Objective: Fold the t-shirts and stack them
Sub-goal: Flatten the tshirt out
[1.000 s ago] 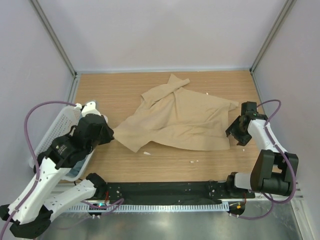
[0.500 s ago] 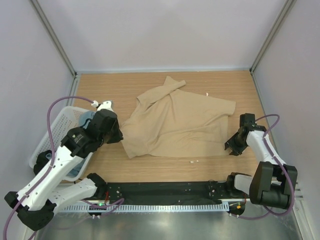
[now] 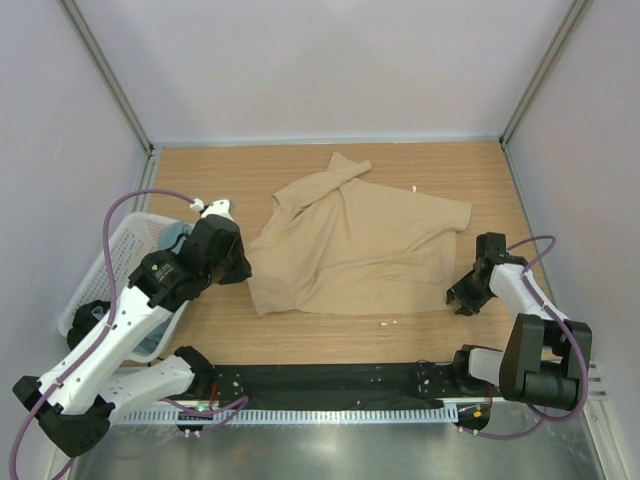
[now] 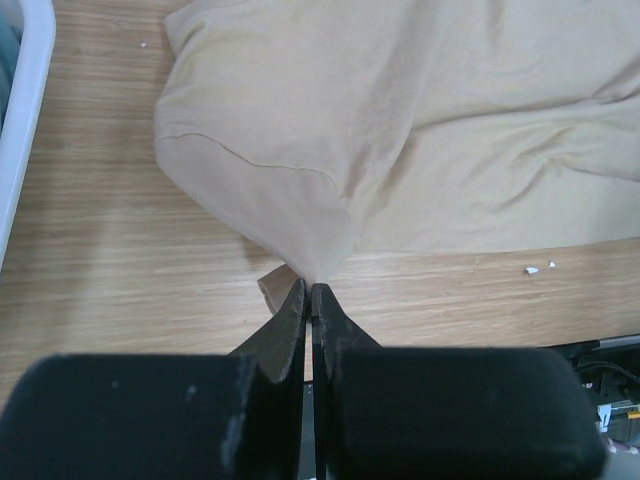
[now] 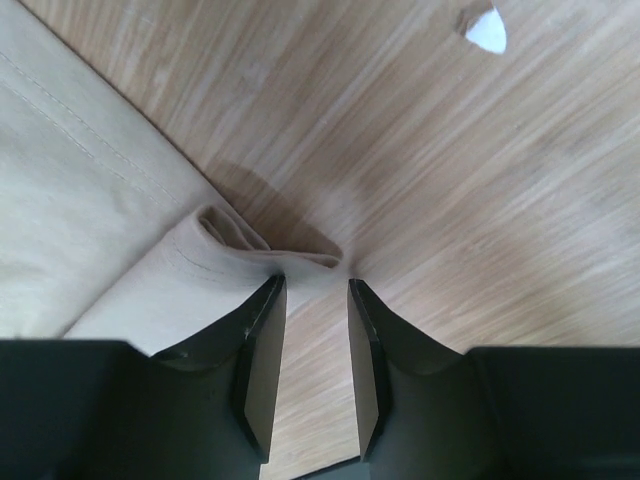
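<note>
The tan-beige t-shirt (image 3: 360, 245) lies rumpled and spread on the wooden table, with one sleeve pointing to the far side. My left gripper (image 3: 243, 272) is shut on its near-left edge. In the left wrist view the cloth (image 4: 400, 120) rises in a peak into the closed fingertips (image 4: 312, 288). My right gripper (image 3: 459, 300) is open at the shirt's near-right corner. In the right wrist view that folded corner (image 5: 235, 245) lies just at the tips of the gripper (image 5: 310, 290), with bare wood between the fingers. The grey-blue t-shirt (image 3: 176, 238) lies in the basket.
A white mesh basket (image 3: 100, 275) stands at the left edge; its rim (image 4: 28, 110) shows in the left wrist view. Small white scraps lie on the wood (image 3: 386, 322), with one in the right wrist view (image 5: 485, 28). Grey walls enclose the table.
My left gripper has moved slightly right with the shirt's left edge. My right gripper has moved nearer, down to the shirt's near-right corner.
</note>
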Robot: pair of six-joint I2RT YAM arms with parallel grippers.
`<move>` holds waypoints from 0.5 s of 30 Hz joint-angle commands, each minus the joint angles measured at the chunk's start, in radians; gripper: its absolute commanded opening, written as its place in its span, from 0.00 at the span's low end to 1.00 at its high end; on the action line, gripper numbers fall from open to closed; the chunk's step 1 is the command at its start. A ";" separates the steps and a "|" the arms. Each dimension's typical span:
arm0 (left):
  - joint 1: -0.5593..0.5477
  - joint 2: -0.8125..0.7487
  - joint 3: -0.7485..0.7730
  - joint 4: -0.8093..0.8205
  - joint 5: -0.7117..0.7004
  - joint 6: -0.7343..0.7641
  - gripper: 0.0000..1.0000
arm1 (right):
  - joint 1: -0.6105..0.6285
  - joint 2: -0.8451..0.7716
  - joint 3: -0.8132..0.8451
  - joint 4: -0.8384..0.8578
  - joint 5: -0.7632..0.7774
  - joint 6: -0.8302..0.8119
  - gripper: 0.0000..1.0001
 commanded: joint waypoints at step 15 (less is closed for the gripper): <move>0.003 -0.012 0.027 0.019 -0.038 0.003 0.00 | -0.005 0.154 -0.041 0.188 0.065 0.000 0.13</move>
